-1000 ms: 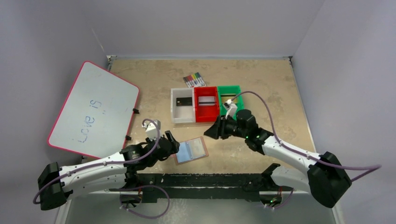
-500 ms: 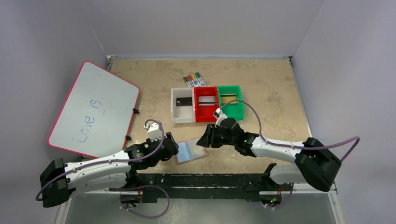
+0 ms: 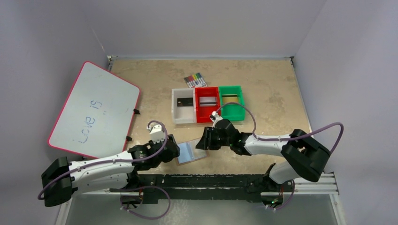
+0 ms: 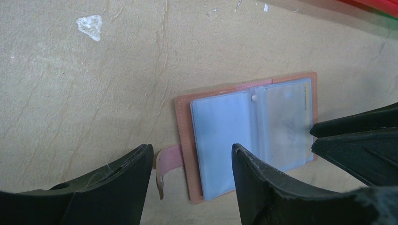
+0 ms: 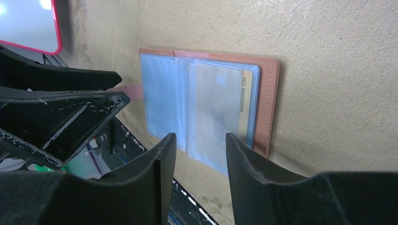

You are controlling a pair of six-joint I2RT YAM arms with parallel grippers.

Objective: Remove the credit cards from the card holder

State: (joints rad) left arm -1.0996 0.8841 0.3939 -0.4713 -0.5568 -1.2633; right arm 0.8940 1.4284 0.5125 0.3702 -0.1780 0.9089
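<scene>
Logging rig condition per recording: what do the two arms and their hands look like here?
Both arms match: the left arm and right arm have white link shells with black joints and bulky black shoulder housings. A purple-grey cable loops along each. The left hand and right hand carry black, wedge-shaped fingers, scuffed with pale scratches.

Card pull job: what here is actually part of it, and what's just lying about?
Job: card holder, open; pocketed card; left gripper; right gripper; black card, silver card, gold card in the bins.
Lying about: whiteboard; marker pack.
</scene>
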